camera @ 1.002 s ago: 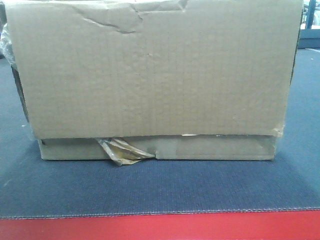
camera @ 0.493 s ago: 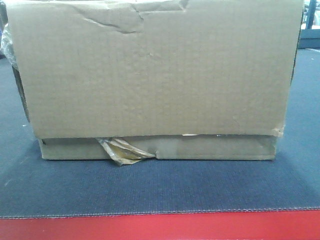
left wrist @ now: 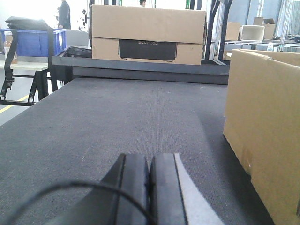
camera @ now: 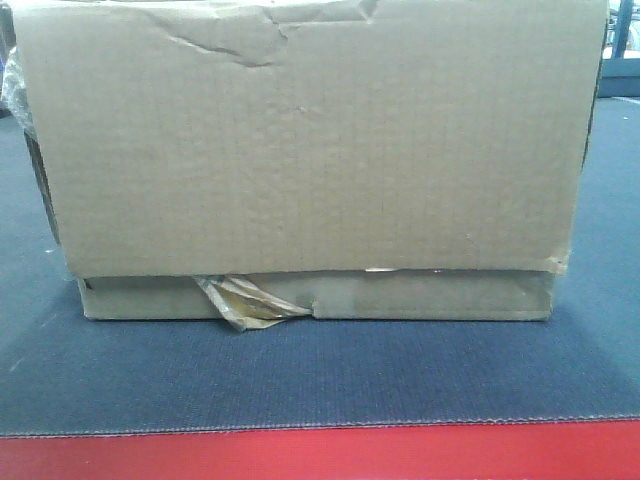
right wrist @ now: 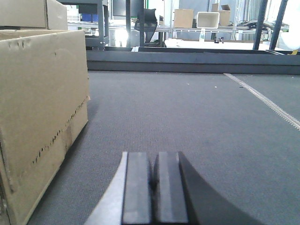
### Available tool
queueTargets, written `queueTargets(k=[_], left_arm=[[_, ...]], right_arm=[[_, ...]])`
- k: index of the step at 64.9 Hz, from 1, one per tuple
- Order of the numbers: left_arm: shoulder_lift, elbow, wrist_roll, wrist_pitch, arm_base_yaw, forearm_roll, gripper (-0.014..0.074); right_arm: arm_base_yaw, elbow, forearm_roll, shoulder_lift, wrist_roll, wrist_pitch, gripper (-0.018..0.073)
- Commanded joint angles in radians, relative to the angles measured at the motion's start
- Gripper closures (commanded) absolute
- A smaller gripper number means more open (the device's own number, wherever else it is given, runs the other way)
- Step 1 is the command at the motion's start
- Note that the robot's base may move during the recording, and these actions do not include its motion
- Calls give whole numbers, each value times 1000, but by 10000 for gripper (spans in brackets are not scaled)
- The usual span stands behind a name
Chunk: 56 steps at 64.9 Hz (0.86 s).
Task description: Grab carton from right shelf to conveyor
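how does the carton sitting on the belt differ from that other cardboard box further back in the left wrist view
The carton rests directly on the conveyor, beside the left gripper; the far box sits beyond the belt's end, behind a dark rail. The carton's visible side is plain, with a dashed tear line, while the far box has a dark printed panel. In the front view the carton looks creased, with peeling tape; the far box looks tidy. Both are brown cardboard.

Bright warehouse bkgd w/ blue bins [left wrist: 35,41], tables [right wrist: 220,44], yellow floor line [left wrist: 11,105].
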Motion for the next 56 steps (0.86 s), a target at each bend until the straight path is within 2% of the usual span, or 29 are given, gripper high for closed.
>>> queueTargets(k=[1, 56], left_arm=[[-6, -2, 6, -20, 4, -5, 615], [-6, -2, 6, -20, 4, -5, 615]], right_arm=[[-5, -1, 2, -4, -7, -25, 616], [-5, -1, 2, -4, -7, -25, 616]])
